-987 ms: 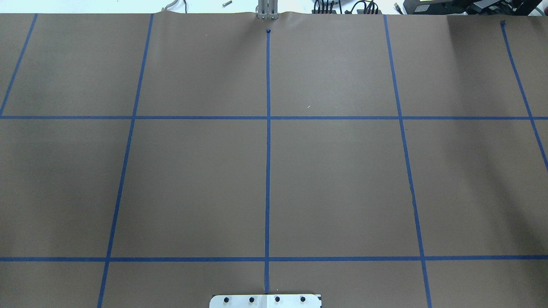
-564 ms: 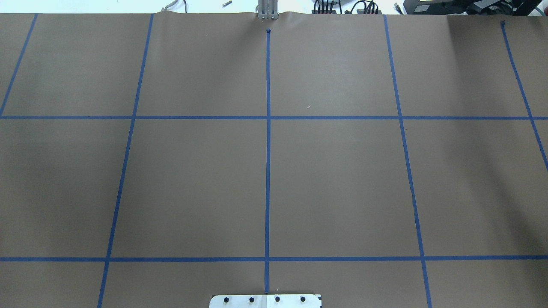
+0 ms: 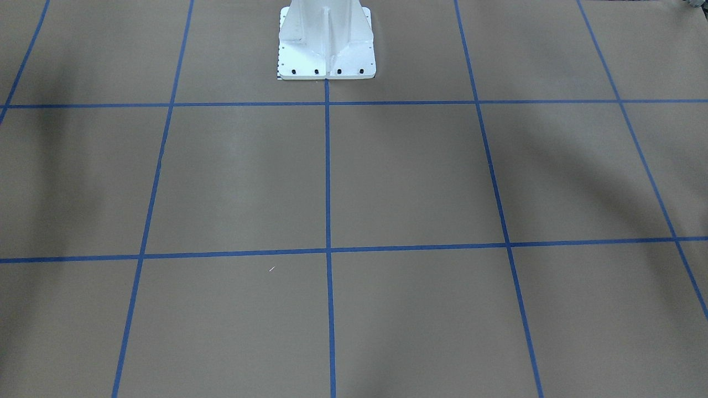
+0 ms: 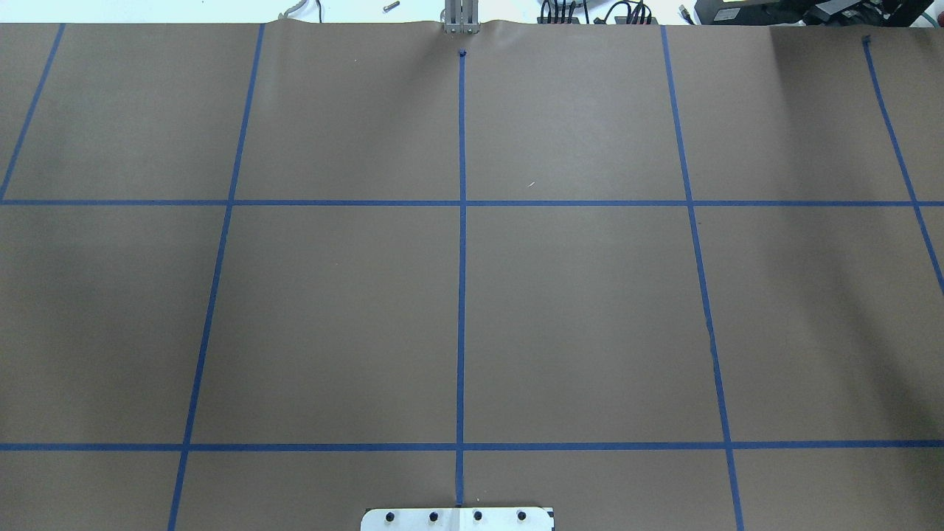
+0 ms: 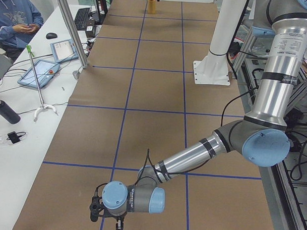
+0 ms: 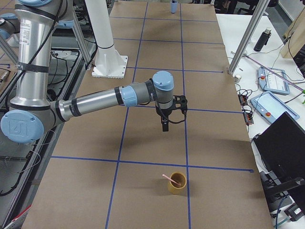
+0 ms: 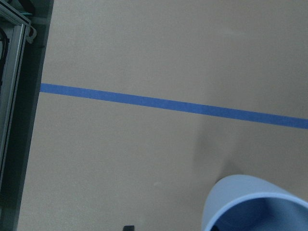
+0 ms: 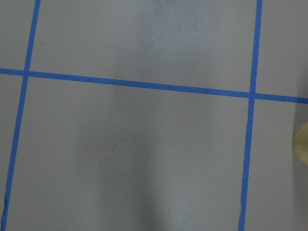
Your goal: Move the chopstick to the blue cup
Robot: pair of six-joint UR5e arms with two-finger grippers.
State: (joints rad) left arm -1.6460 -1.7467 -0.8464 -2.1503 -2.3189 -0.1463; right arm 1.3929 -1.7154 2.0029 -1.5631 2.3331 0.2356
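Since overhead shows nothing moved this past second, transfer looks unstarted: chopstick (image 6: 167,177) leans in yellow cup (image 6: 175,188) near right gripper (image 6: 164,127), blue cup (image 7: 250,204) by left gripper (image 5: 118,226), left claw is apart, whether right claw is apart can't be told

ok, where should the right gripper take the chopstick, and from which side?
Probably the free upper end of the chopstick, from above, with the jaws across the shaft. It leans in the yellow cup with its lower part hidden inside, so only the end slanting over the rim toward the robot is exposed. The right gripper hangs nearby.
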